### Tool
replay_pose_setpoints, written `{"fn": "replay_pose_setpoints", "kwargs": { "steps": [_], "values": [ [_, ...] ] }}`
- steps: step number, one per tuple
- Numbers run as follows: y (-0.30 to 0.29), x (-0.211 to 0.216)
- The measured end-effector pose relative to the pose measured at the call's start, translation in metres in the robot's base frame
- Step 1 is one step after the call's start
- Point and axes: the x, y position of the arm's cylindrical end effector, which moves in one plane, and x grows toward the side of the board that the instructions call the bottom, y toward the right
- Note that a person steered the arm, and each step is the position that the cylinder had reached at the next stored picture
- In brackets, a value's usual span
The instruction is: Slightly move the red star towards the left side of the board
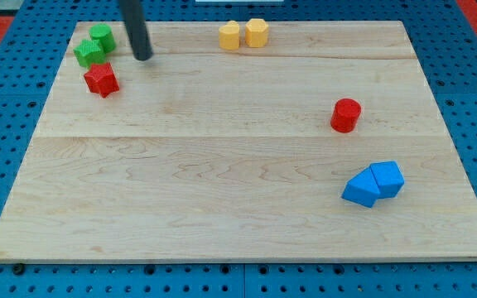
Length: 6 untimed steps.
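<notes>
On a smooth, pale wood tabletop (222, 165) bearing no writing, my tip (143, 56) — a plain dark rod's end, no jaws, holding nothing — stands just right of the green blocks (94, 45) and above-right of the red star (101, 79).

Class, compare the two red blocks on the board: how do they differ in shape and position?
The red star has points; the red cylinder is round and stands upright. The red star lies near the view's top left, beside the green blocks and just below-left of my tip; the red cylinder stands alone at the view's right. Both are red and rest on the wooden board.
</notes>
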Motion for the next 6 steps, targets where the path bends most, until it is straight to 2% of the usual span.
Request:
{"fn": "replay_pose_setpoints", "kwargs": {
  "steps": [1,2,3,4,6],
  "values": [
    [-0.004,0.047],
    [-0.066,0.050],
    [-0.089,0.049],
    [-0.025,0.061],
    [0.195,0.061]
  ]
}}
